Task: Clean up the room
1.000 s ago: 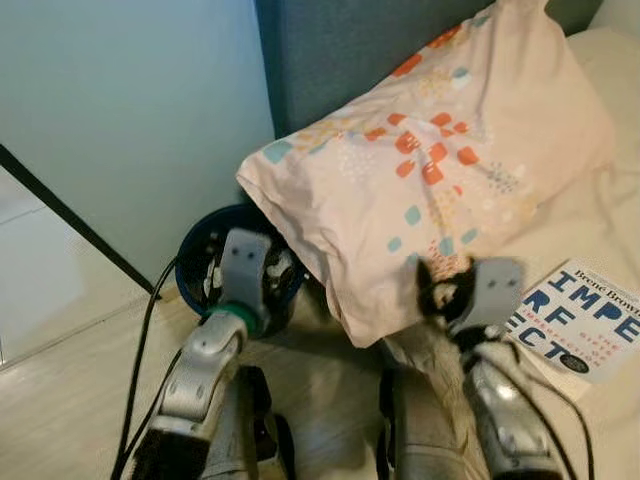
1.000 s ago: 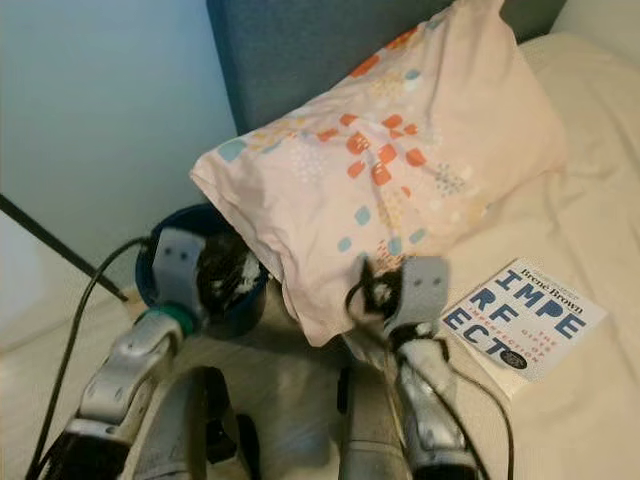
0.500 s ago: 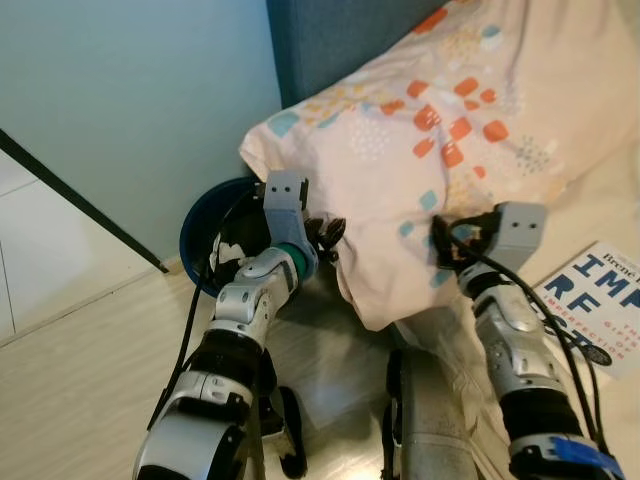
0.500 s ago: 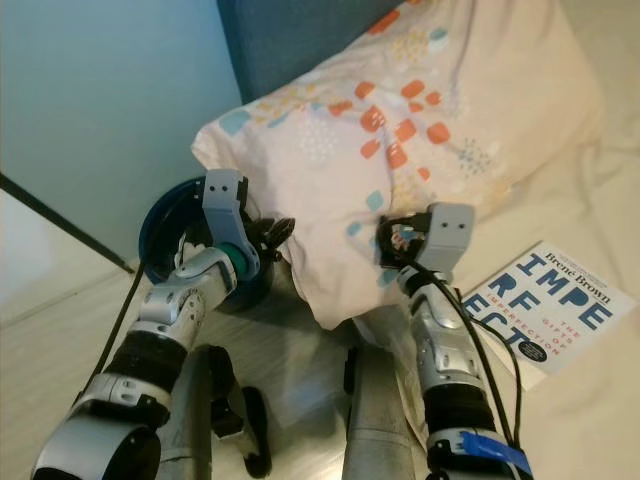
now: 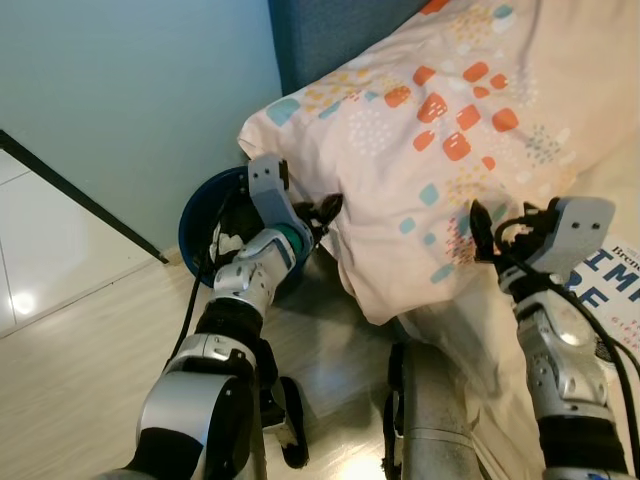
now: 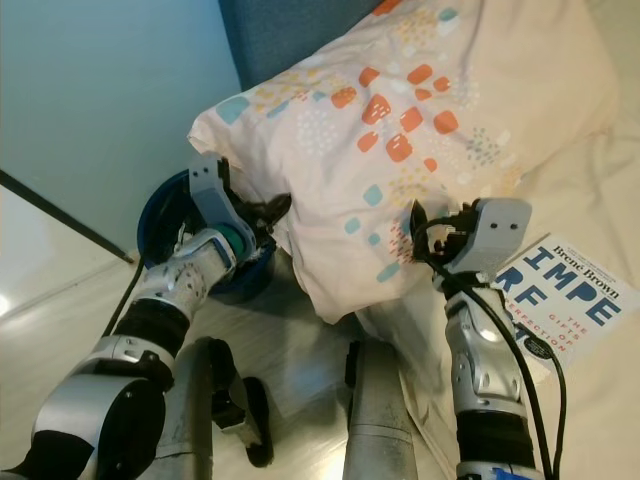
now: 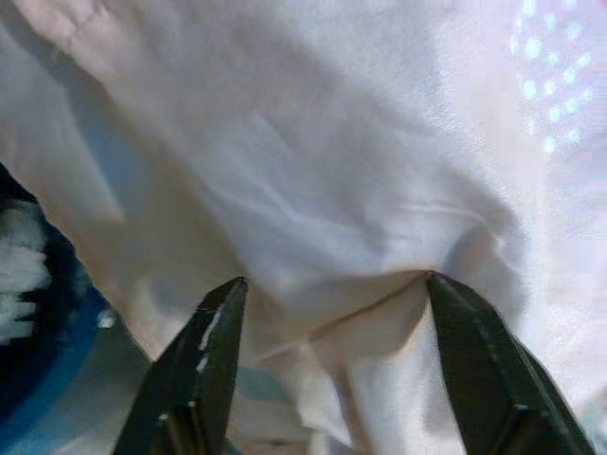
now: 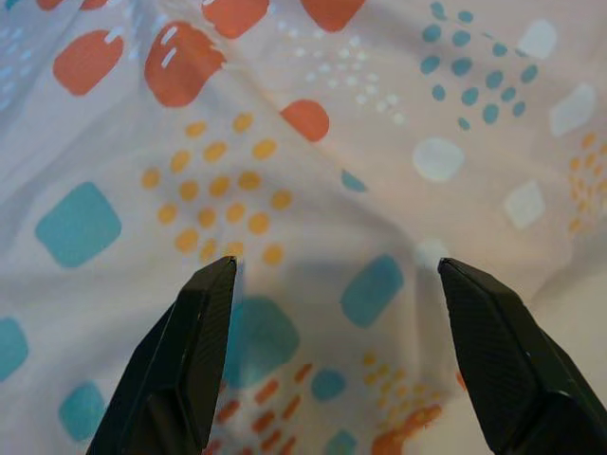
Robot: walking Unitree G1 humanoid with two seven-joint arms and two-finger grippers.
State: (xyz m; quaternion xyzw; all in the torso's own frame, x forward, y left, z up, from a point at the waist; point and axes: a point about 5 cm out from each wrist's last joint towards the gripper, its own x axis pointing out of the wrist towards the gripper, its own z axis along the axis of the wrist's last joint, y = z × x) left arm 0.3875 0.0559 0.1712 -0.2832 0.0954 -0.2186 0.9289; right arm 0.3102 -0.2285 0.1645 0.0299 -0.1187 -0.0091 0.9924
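Bin [image 5: 196,215], round, dark blue, standing on the pale wood floor [image 5: 80,340] at the foot of the light blue wall [image 5: 120,100], just left of the pillow's lower left corner. Contents: dark, with white crumpled scraps; no more can be made out. A black cable [image 5: 192,300] runs down past its rim.

Left gripper [image 7: 327,294], at the pillow's lower left edge, directly beside the bin. Fingers spread apart, the pale underside fabric of the pillow bunched between their tips, not clamped.

Pillow [image 5: 440,140], large, pale pink with orange, teal and yellow patches. It leans against the grey-blue headboard [image 5: 330,35] and overhangs the bed's edge, its lower corner hanging above the floor and above the robot's legs.

Right gripper [image 8: 327,284], at the pillow's lower right face, fingers wide apart, tips close to the printed fabric, holding nothing.

Book [image 6: 565,300], white cover with large blue letters, lying flat on the cream bedsheet [image 6: 600,200] to the right of the pillow, near the bed's edge.

Open room: bare floor stretches left of the bin along the wall.
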